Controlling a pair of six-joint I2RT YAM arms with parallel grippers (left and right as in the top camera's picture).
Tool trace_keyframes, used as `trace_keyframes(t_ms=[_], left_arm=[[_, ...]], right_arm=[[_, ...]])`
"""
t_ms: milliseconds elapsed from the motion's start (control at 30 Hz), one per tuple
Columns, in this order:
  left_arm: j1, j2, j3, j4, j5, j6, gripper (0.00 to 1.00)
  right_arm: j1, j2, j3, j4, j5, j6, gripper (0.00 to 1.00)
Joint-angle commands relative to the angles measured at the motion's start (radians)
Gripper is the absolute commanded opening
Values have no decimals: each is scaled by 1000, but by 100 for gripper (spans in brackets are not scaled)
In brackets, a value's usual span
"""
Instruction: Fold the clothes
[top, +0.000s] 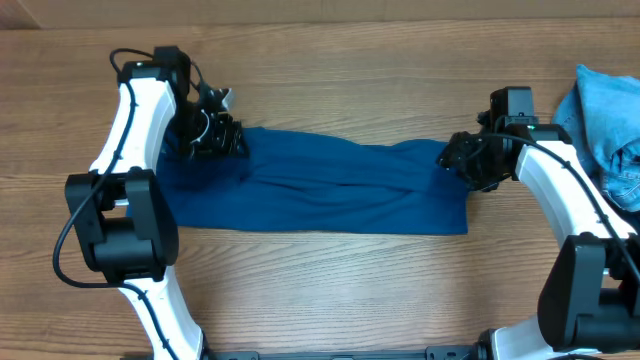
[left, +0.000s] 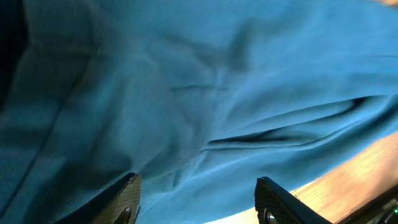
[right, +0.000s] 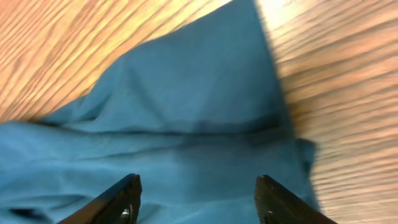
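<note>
At the left, the left gripper (top: 218, 135) hovers over the left part of the blue shirt (top: 330, 190). In its wrist view its fingers (left: 121, 200) stand apart with cloth filling the space beyond them and nothing pinched between, so it reads as released. The shirt lies flat on the wooden table (top: 330, 60) as a long band running across the middle from one gripper to the other, with soft ridges and creases along its length. It looks light, limp and matte, likely to sag and drag rather than slide cleanly or keep a shape, and in no way fragile. It will probably bunch if taken by the middle, so the far corners or the hem edge seem the better places to pinch, both ends lifted together to carry the far edge over the near one. At the right end, the right gripper (top: 462, 160) hovers at the shirt's far right corner, its fingers (right: 121, 198) also spread with fabric below and none caught. Further right, a paler blue garment (top: 605, 110) lies bunched at the table edge, apart from the shirt
</note>
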Motion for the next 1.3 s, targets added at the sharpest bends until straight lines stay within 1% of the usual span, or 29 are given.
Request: trace_keyframes(t_ms=[0,67,100,133,167,200,233,267,333,400,467,533,667,800,933,1000,1067,1167,1267], left_arm=[[26,-2,-16,3,-28,-29,63],[34,-2,-16,5,-61,-29,63],[36,-2,-16,6,-72,-31,63],[40,-2,-16,6,-87,-38,64],[43,-2,-16,6,-95,-43,64],[47,-2,-16,6,-108,-51,64],[49,-2,-17,6,-116,-52,64],[51,-2,-18,5,-134,-59,64],[55,-2,-18,1,-177,-81,66],[58,-2,-18,-2,-209,-90,67],[64,-2,-20,-1,-217,-93,69],[72,-2,-24,4,-226,-95,70],[89,-2,-52,37,-311,-140,72],[116,-2,-94,76,-317,-141,72],[173,-2,-110,82,-335,-147,70],[199,-2,-110,83,-332,-156,70],[230,-2,-110,82,-319,-156,68],[253,-2,-110,84,-288,-155,68],[260,-2,-110,84,-286,-155,68]], right_arm=[[-46,24,0,2,56,-6,67],[-59,44,0,-2,54,-8,69],[-61,51,0,-5,40,-11,68],[-61,65,0,-9,6,-12,63],[-61,74,0,-9,-40,-25,56],[-58,91,0,0,-138,-84,46],[-53,101,0,7,-195,-118,42],[-47,108,0,15,-210,-120,39],[-37,110,-1,35,-187,-115,39],[-36,110,-1,44,-155,-111,42],[-36,114,-6,43,-88,-109,43],[-36,125,-23,58,-64,-109,44],[-36,168,-85,142,-72,-77,43],[-36,227,-122,206,-60,-71,40],[-45,247,-122,204,80,-46,37],[-52,247,-119,190,161,-18,37],[-64,246,-111,146,283,33,36],[-75,246,-97,110,356,47,36],[-93,246,-76,94,371,47,36]])
